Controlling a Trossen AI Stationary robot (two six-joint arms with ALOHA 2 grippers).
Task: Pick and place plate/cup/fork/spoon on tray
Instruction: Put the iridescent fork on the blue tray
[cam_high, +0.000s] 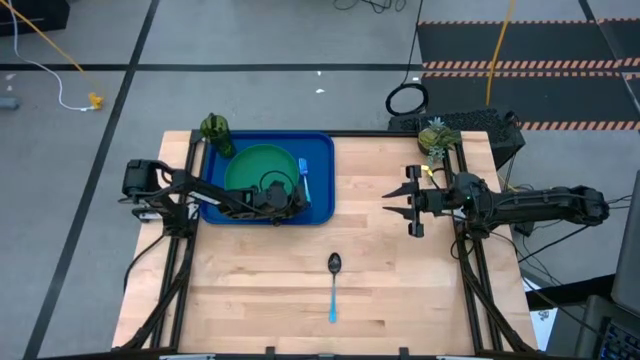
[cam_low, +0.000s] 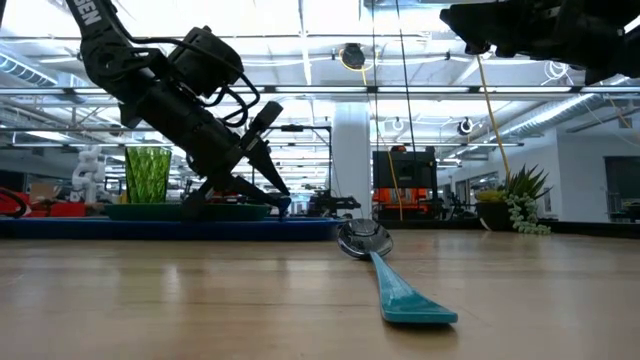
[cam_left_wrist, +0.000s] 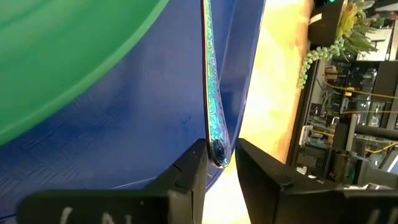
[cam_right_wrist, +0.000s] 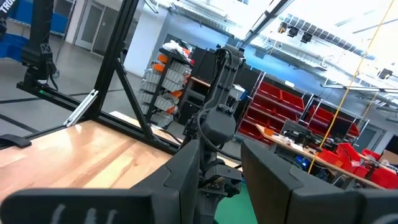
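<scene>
The blue tray (cam_high: 322, 150) lies at the table's far left with the green plate (cam_high: 250, 168) lying in it. The olive-green cup (cam_high: 214, 128) stands at the tray's far left corner and also shows in the low view (cam_low: 148, 175). The fork (cam_high: 303, 182) lies along the tray's right side, beside the plate. My left gripper (cam_left_wrist: 221, 167) is low at the tray's near right corner, slightly open, its fingers on either side of the fork's handle end (cam_left_wrist: 217, 152). The spoon (cam_high: 333, 285) lies on the bare table, bowl toward the far edge. My right gripper (cam_high: 412, 202) hovers open and empty at the right. My left gripper comes slanting down from the table's left, along the fork. One finger (cam_left_wrist: 189, 171) looks close against the handle's free end, and a bright gap shows on the other side. I cannot tell whether it touches. The fork lies in the tray by its right wall.
A small potted plant (cam_high: 432, 138) stands at the table's far right corner. Open wood lies between the tray and my right gripper, with the spoon (cam_low: 385, 270) in the near middle. Dark frame rails run along both table sides.
</scene>
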